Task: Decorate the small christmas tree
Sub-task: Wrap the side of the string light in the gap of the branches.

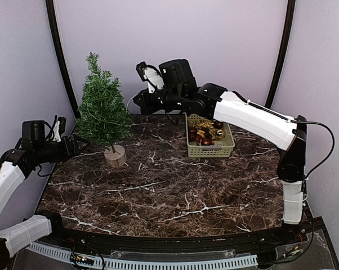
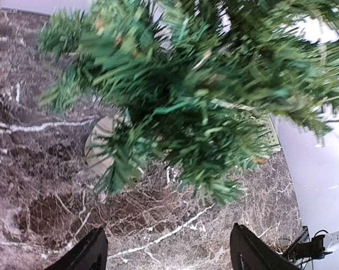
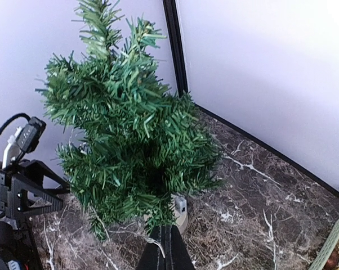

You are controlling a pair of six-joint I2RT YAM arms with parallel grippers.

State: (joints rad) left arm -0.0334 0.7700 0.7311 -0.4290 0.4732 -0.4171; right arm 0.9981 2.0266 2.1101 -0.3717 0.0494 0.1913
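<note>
Small christmas tree (image 1: 103, 112) stands upright at the back left of the marble table (image 1: 158, 191), its round tan base (image 1: 115, 156) flat on the top. Left gripper (image 1: 81, 146) sits level with the lower branches on the tree's left side, pointing into them. On my left wrist feed the two fingers (image 2: 88, 254) are spread wide with nothing between them, only table below and blurred needles filling the top of the frame. So the left is released and grasps nothing. I can't say whether its tips brush the needles; the overhead view is too small there. Right gripper (image 1: 138, 101) hangs up behind the tree on its right, apart from the branches. On the right wrist feed its fingers (image 3: 165, 250) are pressed together into one dark wedge, clenched, with a thin white string pinched in their tips. A pale slatted basket (image 1: 210, 149) sits to the right of the tree, well apart from it, with red and gold ornaments (image 1: 206, 135) inside.
</note>
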